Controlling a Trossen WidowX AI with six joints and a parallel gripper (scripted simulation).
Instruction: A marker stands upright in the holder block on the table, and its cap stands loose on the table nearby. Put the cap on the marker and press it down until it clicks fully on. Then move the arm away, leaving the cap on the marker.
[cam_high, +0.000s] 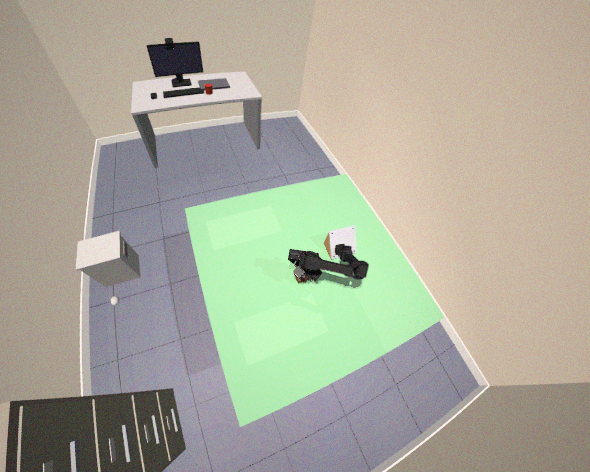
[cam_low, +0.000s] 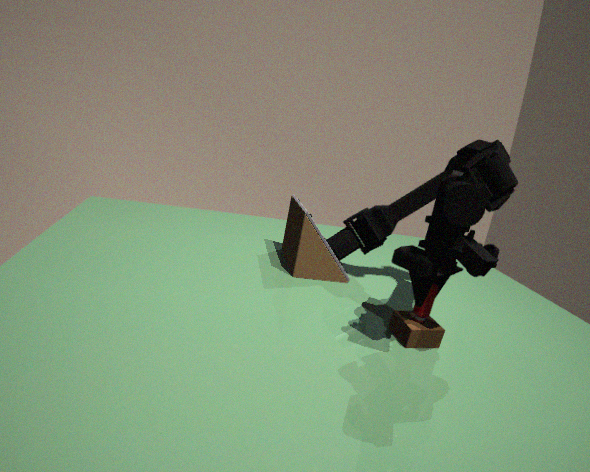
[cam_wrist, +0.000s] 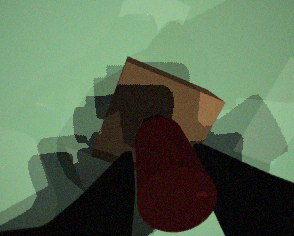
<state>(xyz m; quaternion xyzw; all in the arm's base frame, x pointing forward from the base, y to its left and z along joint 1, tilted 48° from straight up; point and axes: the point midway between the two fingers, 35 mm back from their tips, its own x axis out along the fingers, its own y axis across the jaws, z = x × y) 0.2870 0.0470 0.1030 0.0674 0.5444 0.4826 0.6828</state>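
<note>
The brown holder block (cam_high: 302, 280) (cam_low: 425, 338) (cam_wrist: 187, 97) sits on the green table top. The dark red cap (cam_low: 428, 301) (cam_wrist: 175, 200) stands over the marker, its lower end down at the grey collar on top of the block. It leans slightly in the exterior view. The marker is hidden; whether the cap is clicked fully on cannot be seen. My gripper (cam_low: 425, 299) (cam_wrist: 163, 155) points down over the block, its fingers slightly parted on either side of the cap, with a thin gap at the left finger in the wrist view.
The arm's wedge-shaped base mount (cam_high: 344, 237) (cam_low: 320, 257) stands behind the block, and the arm arches from it. Off the table are a white desk (cam_high: 235, 92) with a monitor (cam_high: 175, 59), a cabinet (cam_high: 100, 250) and a dark shelf unit (cam_high: 55, 420).
</note>
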